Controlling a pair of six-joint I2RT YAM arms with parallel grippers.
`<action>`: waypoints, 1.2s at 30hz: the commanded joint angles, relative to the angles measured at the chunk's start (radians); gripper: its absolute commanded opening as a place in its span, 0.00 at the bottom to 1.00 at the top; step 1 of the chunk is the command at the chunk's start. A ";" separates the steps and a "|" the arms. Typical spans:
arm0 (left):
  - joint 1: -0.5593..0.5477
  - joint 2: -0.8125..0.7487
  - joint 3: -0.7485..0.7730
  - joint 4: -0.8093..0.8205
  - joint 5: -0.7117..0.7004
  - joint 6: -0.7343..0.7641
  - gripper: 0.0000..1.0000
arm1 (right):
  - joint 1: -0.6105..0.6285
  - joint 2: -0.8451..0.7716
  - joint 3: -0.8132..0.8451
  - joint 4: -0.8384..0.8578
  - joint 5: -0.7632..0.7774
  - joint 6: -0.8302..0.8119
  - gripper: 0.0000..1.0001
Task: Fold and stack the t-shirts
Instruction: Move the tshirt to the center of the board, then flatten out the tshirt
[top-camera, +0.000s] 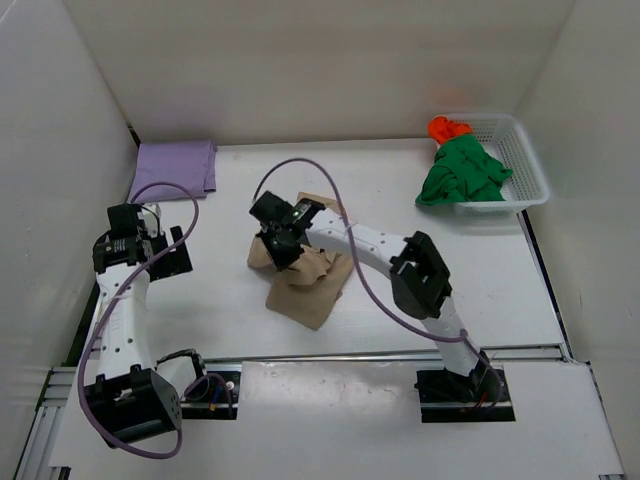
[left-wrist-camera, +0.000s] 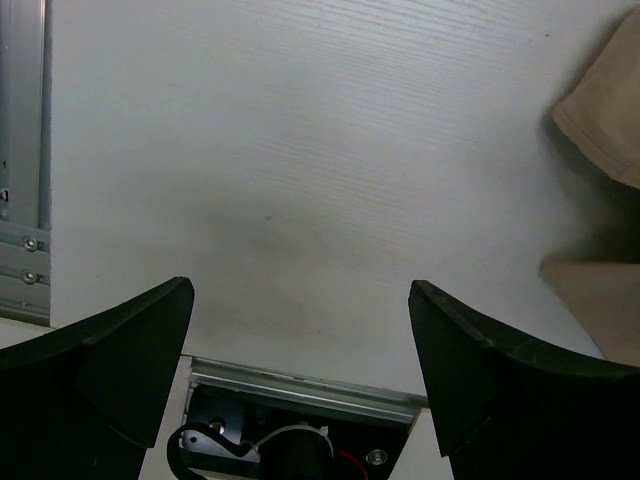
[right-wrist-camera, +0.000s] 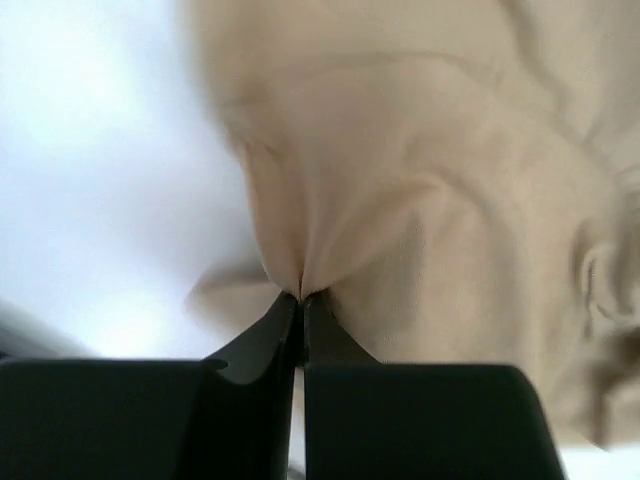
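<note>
Beige t-shirt (top-camera: 310, 285) is seen crumpled at the centre of the worktop (top-camera: 470, 290), a fold pinched in the closed right tool (right-wrist-camera: 300, 300). At its nine o'clock the left tool (left-wrist-camera: 300, 290) is held wide open, empty. Being soft, light and limp, it is judged best gripped at hem corners.

Top view: right gripper (top-camera: 278, 243) and its wrist cover middle of crumpled beige tan cloth t-shirt (top-camera: 305, 285); cloth beneath hidden, fingertips too small to make out. Orange-red cloth t-shirt (top-camera: 448, 128) mostly hidden behind bright green cloth t-shirt (top-camera: 462, 175); only small lump shows. Green cloth drapes over near-left rim of white plastic mesh basket (top-camera: 528, 160), hiding it.
Left wrist view: beige shirt cut by right edge, two patches only; left gripper (left-wrist-camera: 300, 290) fingers (left-wrist-camera: 110, 350) cut by bottom edge.
Right wrist view: beige cloth blurred, runs off top and right edges; pinched fold vanishes between black fingers (right-wrist-camera: 270, 335).
</note>
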 joint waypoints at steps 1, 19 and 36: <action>0.004 0.013 0.052 -0.017 0.053 0.000 1.00 | -0.024 -0.249 0.143 0.080 -0.189 0.072 0.00; -0.546 0.503 0.368 -0.054 0.179 0.000 1.00 | -0.456 -0.344 -0.569 0.249 -0.402 0.230 0.38; -0.741 1.102 0.925 -0.150 0.352 0.000 0.98 | -0.420 -0.379 -0.618 0.137 -0.262 -0.041 0.64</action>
